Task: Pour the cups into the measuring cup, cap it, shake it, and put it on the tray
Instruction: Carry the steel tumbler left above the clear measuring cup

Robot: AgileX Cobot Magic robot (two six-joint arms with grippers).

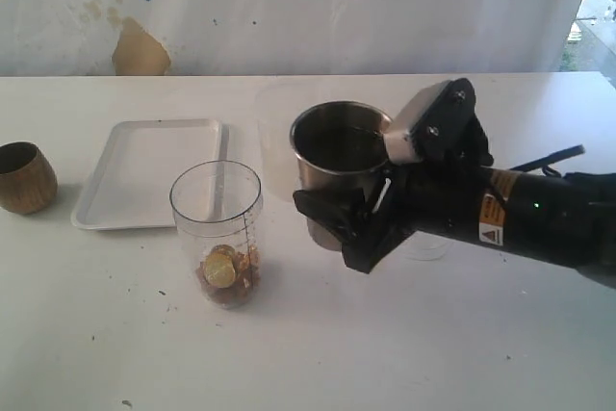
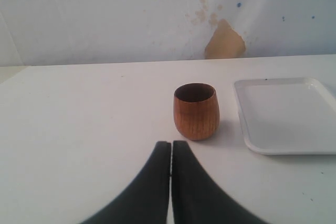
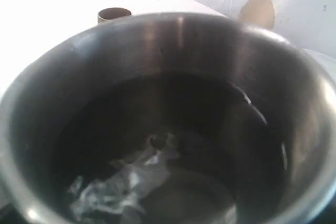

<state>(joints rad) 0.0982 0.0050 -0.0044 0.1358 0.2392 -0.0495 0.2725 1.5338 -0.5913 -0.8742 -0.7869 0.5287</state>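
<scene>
My right gripper (image 1: pixel 358 211) is shut on the stainless-steel tumbler (image 1: pixel 342 146) and holds it roughly upright, just right of the measuring cup (image 1: pixel 218 228). The tumbler's inside (image 3: pixel 157 103) fills the right wrist view, with crumpled shiny bits (image 3: pixel 121 182) at its bottom. The clear measuring cup stands open on the table with brown and gold pieces (image 1: pixel 227 274) in it. Far left stands the brown wooden cup (image 1: pixel 24 177), also seen as the wooden cup (image 2: pixel 196 111) just ahead of my shut, empty left gripper (image 2: pixel 171 148). The white tray (image 1: pixel 144 170) lies behind the measuring cup.
The tray's rim (image 2: pixel 247 140) lies right beside the wooden cup. A translucent object (image 1: pixel 430 247) shows faintly under my right arm. A white wall with a brown patch (image 1: pixel 140 50) backs the table.
</scene>
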